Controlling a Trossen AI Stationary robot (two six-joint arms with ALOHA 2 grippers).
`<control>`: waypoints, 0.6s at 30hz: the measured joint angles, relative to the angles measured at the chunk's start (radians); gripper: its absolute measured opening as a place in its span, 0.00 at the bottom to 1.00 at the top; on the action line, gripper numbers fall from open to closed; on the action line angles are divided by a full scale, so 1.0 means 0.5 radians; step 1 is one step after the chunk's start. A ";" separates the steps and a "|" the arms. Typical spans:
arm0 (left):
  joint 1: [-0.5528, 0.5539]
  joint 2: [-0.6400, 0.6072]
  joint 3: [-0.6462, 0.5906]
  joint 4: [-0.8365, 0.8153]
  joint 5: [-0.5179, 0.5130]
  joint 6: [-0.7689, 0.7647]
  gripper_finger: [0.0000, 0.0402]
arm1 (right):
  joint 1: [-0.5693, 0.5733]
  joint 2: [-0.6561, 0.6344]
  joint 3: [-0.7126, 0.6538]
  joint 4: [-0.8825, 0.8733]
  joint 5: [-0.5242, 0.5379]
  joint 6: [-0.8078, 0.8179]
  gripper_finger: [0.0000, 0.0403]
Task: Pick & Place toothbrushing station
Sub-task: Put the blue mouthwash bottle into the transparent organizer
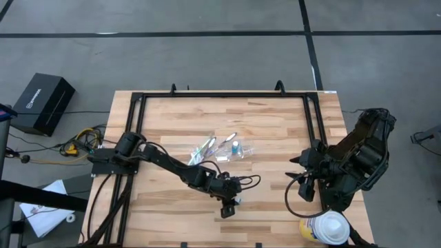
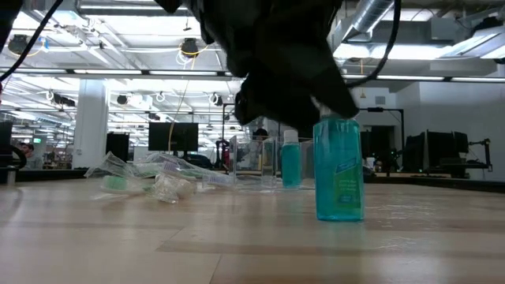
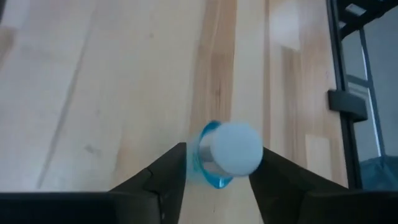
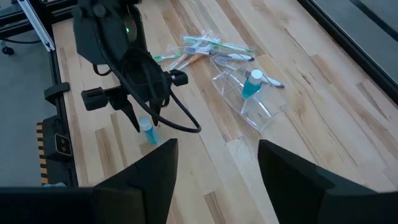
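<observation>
A blue-teal bottle with a white cap (image 3: 235, 148) stands upright on the wooden table near its front middle. My left gripper (image 1: 231, 204) is over it from above, not yet shut on it. A second bottle (image 4: 250, 86) is in the small clear plastic cup (image 4: 249, 106), which lies at the table's middle. Several pastel toothbrushes (image 4: 199, 50) in clear wrappers lie just left of the cup. My right gripper (image 4: 217, 155) is open and empty, above the table's right part (image 1: 301, 180). My left gripper has the bottle's upper end, just below the white cap (image 3: 205, 163), between its two fingers (image 3: 171, 177). The fingers come from above, pointing down. The bottle stands upright with its base (image 2: 339, 216) on the table.
A large white-and-yellow round container (image 1: 326, 227) stands at the front right corner. A black metal frame (image 1: 138, 96) runs along the table's far and side edges. Bare wood lies between the standing bottle and the cup.
</observation>
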 joint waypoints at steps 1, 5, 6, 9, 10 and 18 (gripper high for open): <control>0.000 0.011 -0.001 0.013 0.017 -0.023 0.37 | 0.000 0.000 0.000 0.000 0.000 0.000 0.53; 0.000 0.021 -0.001 0.043 0.025 -0.067 0.29 | 0.000 0.000 0.000 0.000 -0.007 0.000 0.52; 0.000 0.021 -0.001 0.057 0.015 -0.068 0.28 | 0.000 0.000 0.000 0.000 -0.008 0.000 0.52; 0.005 0.019 0.022 0.056 0.002 -0.047 0.28 | 0.000 0.000 0.000 0.000 -0.008 0.008 0.52; 0.007 0.019 0.035 0.058 0.015 -0.031 0.29 | -0.001 0.000 0.000 0.000 -0.008 0.008 0.52; 0.012 0.014 0.055 0.072 0.018 -0.027 0.36 | 0.000 0.000 0.000 0.000 -0.009 0.008 0.52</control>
